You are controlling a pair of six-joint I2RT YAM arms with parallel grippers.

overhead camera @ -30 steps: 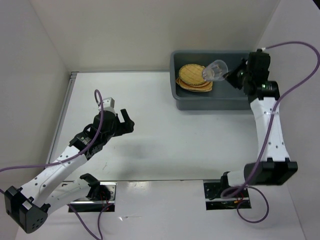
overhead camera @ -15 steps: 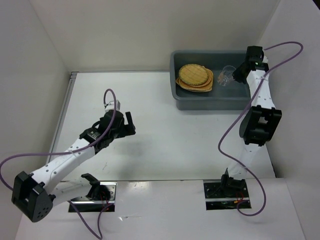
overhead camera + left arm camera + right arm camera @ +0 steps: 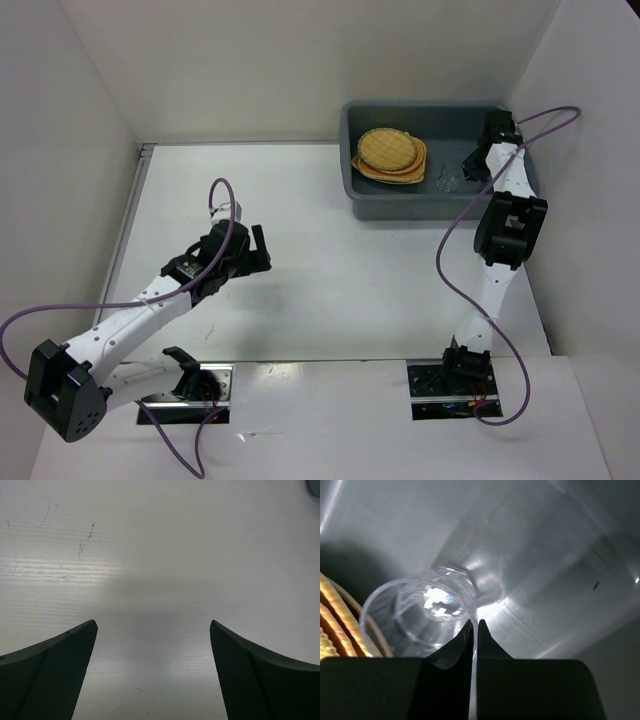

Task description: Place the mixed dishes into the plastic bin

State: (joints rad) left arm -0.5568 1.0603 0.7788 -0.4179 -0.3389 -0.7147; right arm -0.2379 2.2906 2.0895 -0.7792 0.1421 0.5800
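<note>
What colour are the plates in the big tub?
The plates are orange-tan with a woven criss-cross pattern; the top external view shows them best.

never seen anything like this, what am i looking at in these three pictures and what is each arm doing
These are two white robot arms bolted to a white table. The wide picture comes from a fixed camera above and behind them. The other two come from a camera on each wrist, looking out past that arm's own jaws. The left arm hovers over the table, jaws wide open, holding nothing. The right arm reaches into a large grey-blue rectangular plastic bin, jaws shut on the rim of a small clear glass cup. Beside the cup lies a stack of flat woven orange-tan plates, already in the bin.
</note>
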